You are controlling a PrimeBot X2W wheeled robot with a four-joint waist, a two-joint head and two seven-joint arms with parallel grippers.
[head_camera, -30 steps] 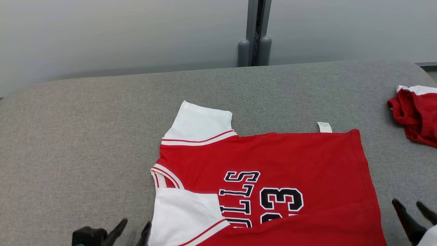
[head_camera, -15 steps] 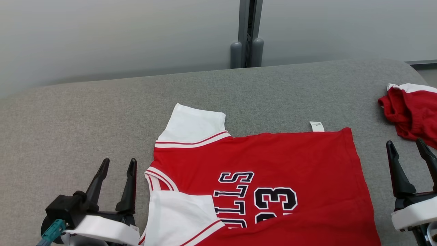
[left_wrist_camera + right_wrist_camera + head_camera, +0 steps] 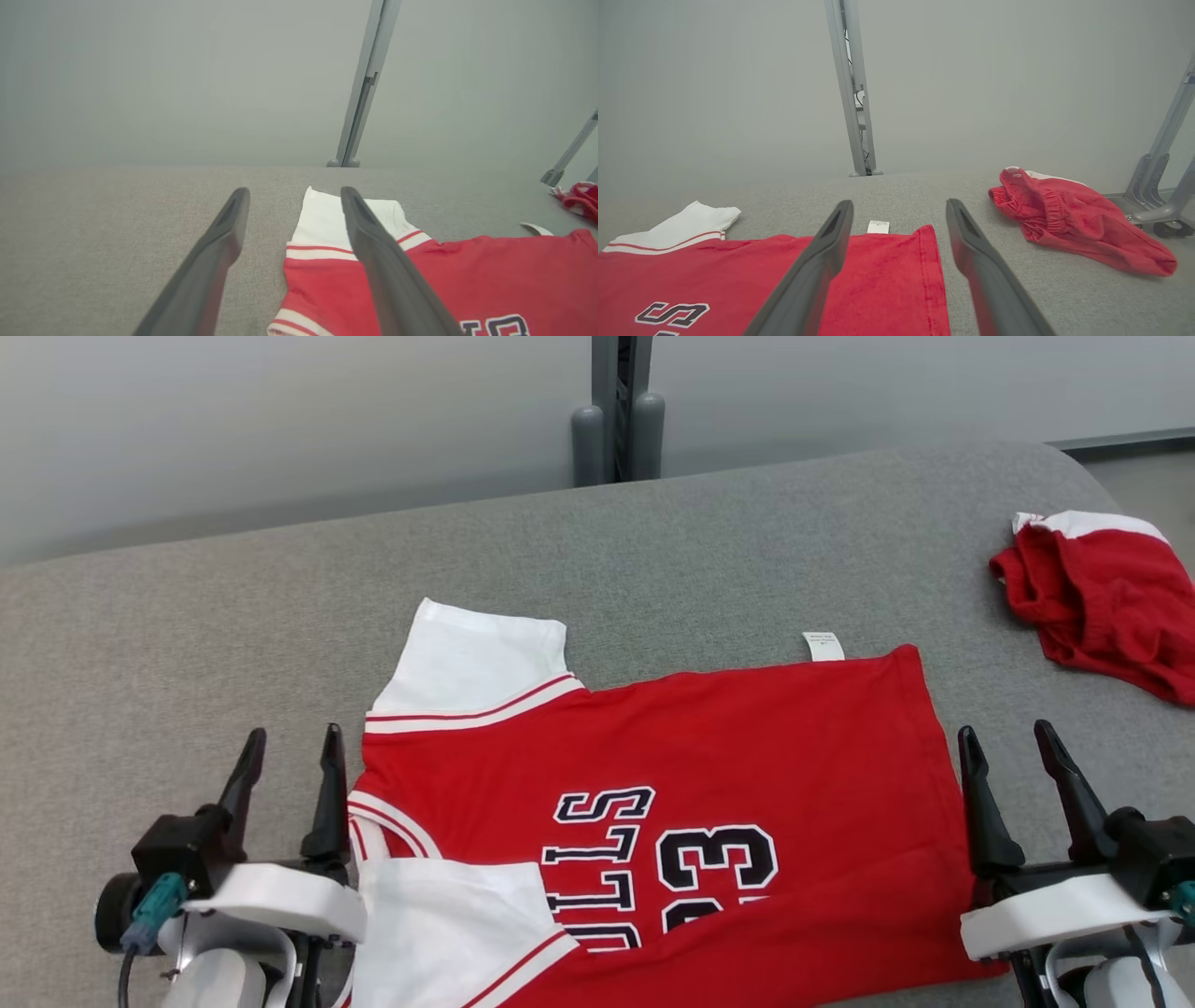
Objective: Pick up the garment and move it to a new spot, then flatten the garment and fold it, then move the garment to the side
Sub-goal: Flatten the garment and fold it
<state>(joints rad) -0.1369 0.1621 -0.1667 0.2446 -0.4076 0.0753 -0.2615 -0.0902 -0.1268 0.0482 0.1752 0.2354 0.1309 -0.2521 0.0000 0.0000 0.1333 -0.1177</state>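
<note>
The garment [image 3: 709, 756] is a red jersey with white sleeves and dark lettering, spread flat on the grey table [image 3: 187, 644], collar to the left. In the left wrist view the garment [image 3: 490, 275] lies to the right, in the right wrist view the garment [image 3: 878, 280] lies below and left. My left gripper [image 3: 291, 749] stands open just left of the collar and sleeves, holding nothing. My right gripper [image 3: 1011, 739] stands open at the hem's right edge, holding nothing. The left gripper [image 3: 294, 196] and right gripper [image 3: 899, 207] show spread fingers.
A crumpled red and white cloth [image 3: 1102, 597] lies at the table's far right; the same cloth [image 3: 1073, 219] shows in the right wrist view. A grey post [image 3: 618, 420] rises behind the table against the wall. A wheeled metal stand [image 3: 1162, 186] sits off the right edge.
The head camera has shifted, sliding the whole scene left. Both grippers have risen from the bottom edge into fuller view beside the jersey, still open. The jersey lies as before.
</note>
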